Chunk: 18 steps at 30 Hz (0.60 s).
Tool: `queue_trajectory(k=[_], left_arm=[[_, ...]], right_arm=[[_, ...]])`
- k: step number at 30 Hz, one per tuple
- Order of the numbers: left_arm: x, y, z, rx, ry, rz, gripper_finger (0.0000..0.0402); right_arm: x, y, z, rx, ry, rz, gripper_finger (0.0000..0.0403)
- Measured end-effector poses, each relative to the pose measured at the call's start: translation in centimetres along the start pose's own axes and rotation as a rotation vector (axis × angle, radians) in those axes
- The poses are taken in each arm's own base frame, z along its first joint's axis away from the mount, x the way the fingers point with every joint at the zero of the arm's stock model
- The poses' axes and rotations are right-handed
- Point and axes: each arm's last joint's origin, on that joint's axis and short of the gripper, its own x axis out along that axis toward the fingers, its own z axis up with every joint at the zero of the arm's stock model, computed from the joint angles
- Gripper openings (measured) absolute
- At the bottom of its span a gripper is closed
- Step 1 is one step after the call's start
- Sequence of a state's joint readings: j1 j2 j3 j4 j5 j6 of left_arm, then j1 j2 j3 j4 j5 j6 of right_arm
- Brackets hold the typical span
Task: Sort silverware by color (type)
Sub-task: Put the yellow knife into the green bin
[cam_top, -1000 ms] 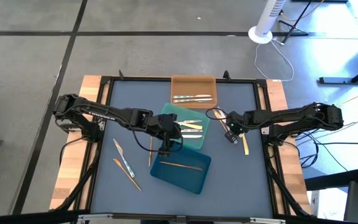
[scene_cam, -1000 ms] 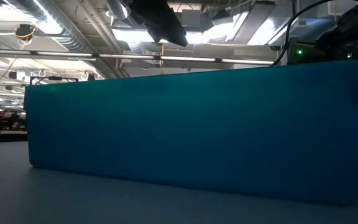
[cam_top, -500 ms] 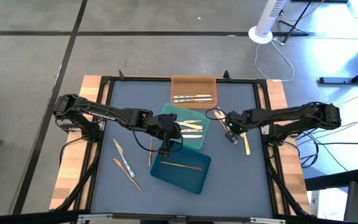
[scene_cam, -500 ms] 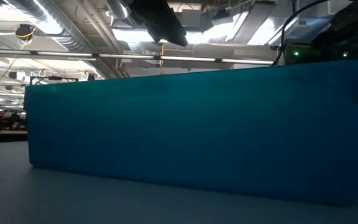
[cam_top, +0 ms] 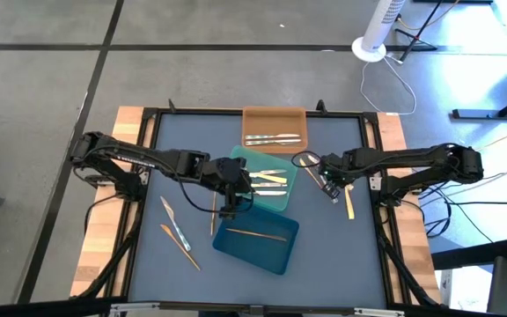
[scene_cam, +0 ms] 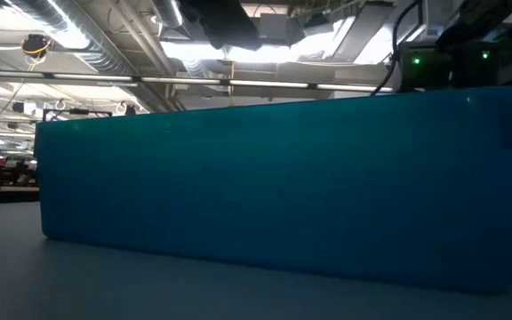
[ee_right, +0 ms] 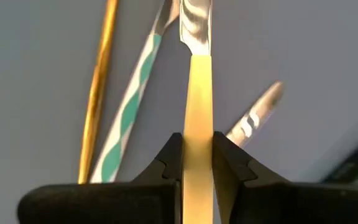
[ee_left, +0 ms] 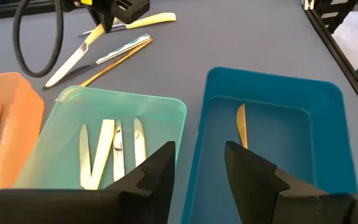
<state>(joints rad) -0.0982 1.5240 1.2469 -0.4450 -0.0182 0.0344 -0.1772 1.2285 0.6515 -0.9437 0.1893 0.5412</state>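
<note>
1. Because the right hand is clamped on a slim knife with a pale yellow plastic handle and a silver blade, you can take it as lifted for sorting; in the high view that hand sits just right of the pale teal-green rectangular tray, which already holds pale yellow utensils.
2. Your left hand has its fingers apart with nothing between them, poised over the seam between the teal-green tray and the dark blue rectangular tray; likely it has nothing left to do there.
3. The dark blue tray holds one orange-tan utensil; the orange rectangular tray at the far side holds silver-grey pieces.
4. Loose silverware lies on the blue-grey surface: a few pieces at near left, one orange-tan piece beside the left hand, one yellow piece at right.
5. Against the frame half a second ago, the right hand has risen slightly, and the left hand has drawn back a little toward the far side.
</note>
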Motion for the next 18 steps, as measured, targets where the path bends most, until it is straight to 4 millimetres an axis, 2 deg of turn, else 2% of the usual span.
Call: queue_trajectory(k=[9,18], left_arm=[[-3.4,0.2,-0.1,-0.067,0.001,0.038,0.0133],[-5.5,0.2,-0.9,-0.175,0.068,0.054,0.0133]], right_arm=[[-2.7,-0.5,0.6,-0.016,0.016,-0.101,0.0037],[-6.4,-0.6,1.9,-0.076,-0.02,-0.094,0.0037]])
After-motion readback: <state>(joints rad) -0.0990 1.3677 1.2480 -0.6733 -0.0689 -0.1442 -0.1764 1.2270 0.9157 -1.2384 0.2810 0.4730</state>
